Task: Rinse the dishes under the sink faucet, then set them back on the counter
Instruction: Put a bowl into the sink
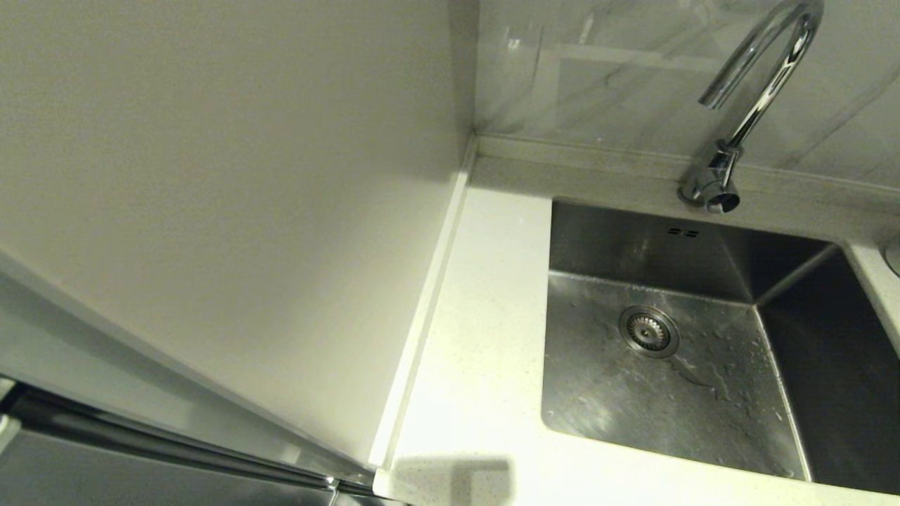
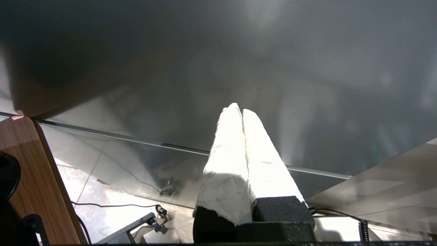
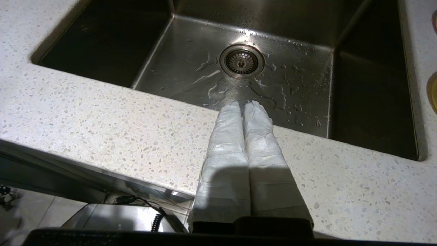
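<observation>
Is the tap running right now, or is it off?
Off, as far as the pictures show. No stream falls from the faucet spout, and the sink holds only scattered droplets and thin trails around the drain strainer.

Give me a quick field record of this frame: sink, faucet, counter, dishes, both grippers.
sink: empty steel basin, water streaks around the drain
faucet: chrome gooseneck behind the basin, no water running
counter: white speckled top, bare left of the basin
dishes: none clearly visible in any view
left gripper: shut, holding nothing, below counter level beside a shiny cabinet front
right gripper: shut, holding nothing, over the counter's front edge, pointing at the drain
</observation>
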Controlling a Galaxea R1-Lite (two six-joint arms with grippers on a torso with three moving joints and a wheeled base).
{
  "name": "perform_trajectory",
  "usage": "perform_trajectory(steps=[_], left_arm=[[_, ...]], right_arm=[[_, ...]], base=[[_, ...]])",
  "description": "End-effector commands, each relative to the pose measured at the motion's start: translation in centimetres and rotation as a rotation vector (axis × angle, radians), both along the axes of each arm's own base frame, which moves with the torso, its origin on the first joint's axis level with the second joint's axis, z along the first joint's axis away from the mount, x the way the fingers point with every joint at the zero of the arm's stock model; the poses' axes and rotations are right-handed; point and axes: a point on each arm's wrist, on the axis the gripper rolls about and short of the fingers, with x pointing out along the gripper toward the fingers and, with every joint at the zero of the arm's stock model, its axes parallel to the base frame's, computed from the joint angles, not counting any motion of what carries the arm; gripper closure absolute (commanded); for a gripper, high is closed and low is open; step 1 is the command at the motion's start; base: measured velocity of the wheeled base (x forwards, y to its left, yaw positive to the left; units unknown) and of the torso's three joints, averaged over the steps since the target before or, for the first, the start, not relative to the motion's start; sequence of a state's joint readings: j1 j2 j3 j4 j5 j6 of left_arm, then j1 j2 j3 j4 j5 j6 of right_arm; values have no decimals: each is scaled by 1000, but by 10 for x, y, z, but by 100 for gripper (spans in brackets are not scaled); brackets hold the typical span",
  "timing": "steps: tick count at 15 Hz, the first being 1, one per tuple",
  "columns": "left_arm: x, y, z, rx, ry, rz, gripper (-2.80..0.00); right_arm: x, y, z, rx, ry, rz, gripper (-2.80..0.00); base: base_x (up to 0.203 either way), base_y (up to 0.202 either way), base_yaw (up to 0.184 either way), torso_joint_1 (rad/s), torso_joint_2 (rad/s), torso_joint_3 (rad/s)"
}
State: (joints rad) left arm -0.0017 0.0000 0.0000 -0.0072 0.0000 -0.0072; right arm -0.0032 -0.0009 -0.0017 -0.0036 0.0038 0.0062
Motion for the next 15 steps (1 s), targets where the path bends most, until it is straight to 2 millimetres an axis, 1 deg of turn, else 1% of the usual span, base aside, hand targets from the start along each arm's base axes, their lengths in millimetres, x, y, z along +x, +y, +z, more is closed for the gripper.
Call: perform_trajectory(steps=[1, 7, 8, 9, 11, 13, 14, 15], left_arm=[[0, 0, -1, 0, 3, 0, 0], [0, 0, -1, 0, 3, 0, 0], [0, 0, -1, 0, 3, 0, 0], [0, 0, -1, 0, 3, 0, 0], [0, 0, -1, 0, 3, 0, 0], [0, 0, -1, 0, 3, 0, 0], [0, 0, -1, 0, 2, 0, 0], [0, 0, -1, 0, 3, 0, 0]], right_arm=[[0, 0, 0, 0, -1, 1, 0], [0, 0, 0, -14, -1, 2, 0], [-1, 0, 5, -25, -26, 3, 0], [-5, 0, 17, -33, -70, 5, 0], [-19, 0, 52, -49, -165, 11, 0], [-33, 1, 100, -73, -178, 14, 0], [-29, 1, 121, -81, -134, 11, 0], [-15, 1, 147, -89, -70, 2, 0]], base=[[0, 0, 0, 0, 0, 0], [0, 0, 0, 0, 0, 0], [0, 0, 0, 0, 0, 0], [0, 0, 0, 0, 0, 0], [0, 0, 0, 0, 0, 0], [0, 0, 0, 0, 0, 0], [0, 0, 0, 0, 0, 0], [0, 0, 0, 0, 0, 0]])
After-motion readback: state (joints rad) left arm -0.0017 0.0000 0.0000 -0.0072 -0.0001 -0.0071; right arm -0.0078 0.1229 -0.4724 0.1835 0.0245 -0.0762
